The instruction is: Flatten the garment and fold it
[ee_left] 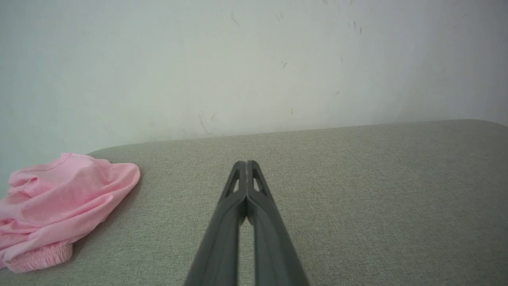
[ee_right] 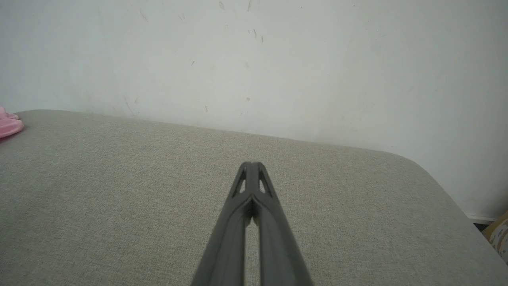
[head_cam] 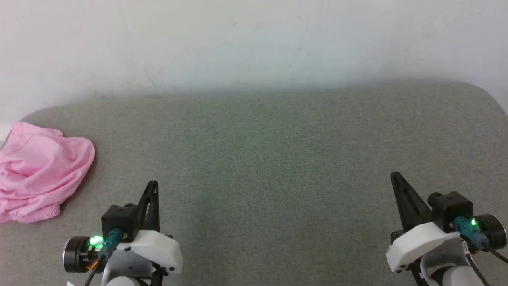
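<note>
Crumpled in a heap at far left of grey fabric surface (head_cam: pixel 278 159), close to white wall (head_cam: pixel 254 39): pink garment (head_cam: pixel 41 172) (gathered elastic hem on robot's side). Fingers pressed together, nothing held: L gripper (head_cam: pixel 152 184), near garment but not touching; R gripper (head_cam: pixel 394 174) likewise, well apart from it.

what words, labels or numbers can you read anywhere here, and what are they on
No text here can be read.
garment: plain pink, no print visible on it.
left claw and right claw: no legible markings.
tan box corner: dark marks, too blurred to read.
</note>
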Robot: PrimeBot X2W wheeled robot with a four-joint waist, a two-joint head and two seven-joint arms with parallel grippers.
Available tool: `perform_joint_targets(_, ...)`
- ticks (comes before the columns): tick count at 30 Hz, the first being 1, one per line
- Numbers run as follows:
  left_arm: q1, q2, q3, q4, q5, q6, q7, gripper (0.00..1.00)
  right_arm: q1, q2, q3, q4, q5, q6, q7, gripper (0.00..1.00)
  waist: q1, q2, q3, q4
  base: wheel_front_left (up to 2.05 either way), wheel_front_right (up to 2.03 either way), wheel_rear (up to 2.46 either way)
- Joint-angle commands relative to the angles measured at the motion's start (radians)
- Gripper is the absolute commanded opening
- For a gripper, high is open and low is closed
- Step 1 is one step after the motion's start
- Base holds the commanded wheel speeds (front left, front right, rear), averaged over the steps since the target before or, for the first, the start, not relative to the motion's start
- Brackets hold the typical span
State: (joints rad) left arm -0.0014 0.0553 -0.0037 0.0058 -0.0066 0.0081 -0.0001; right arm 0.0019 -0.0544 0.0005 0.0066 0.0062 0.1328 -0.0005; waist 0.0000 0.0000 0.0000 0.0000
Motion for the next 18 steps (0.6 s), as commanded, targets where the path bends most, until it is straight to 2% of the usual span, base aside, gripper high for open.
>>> perform_joint_targets(1, 0.001, -0.005, 0.004, -0.006, 0.007, -0.008, 0.0, 0.0, -0.002, 0.004, 0.0, -0.007, -0.006, -0.002, 0.0, 0.0, 0.0, 0.0, 0.0, 0.0, 0.0, 0.0, 0.0)
perform_joint_targets(18, 0.001, -0.005, 0.004, -0.006, 0.007, -0.008, 0.0, 0.0, -0.002, 0.004, 0.0, -0.007, -0.006, -0.002, 0.0, 0.0, 0.0, 0.0, 0.0, 0.0, 0.0, 0.0, 0.0)
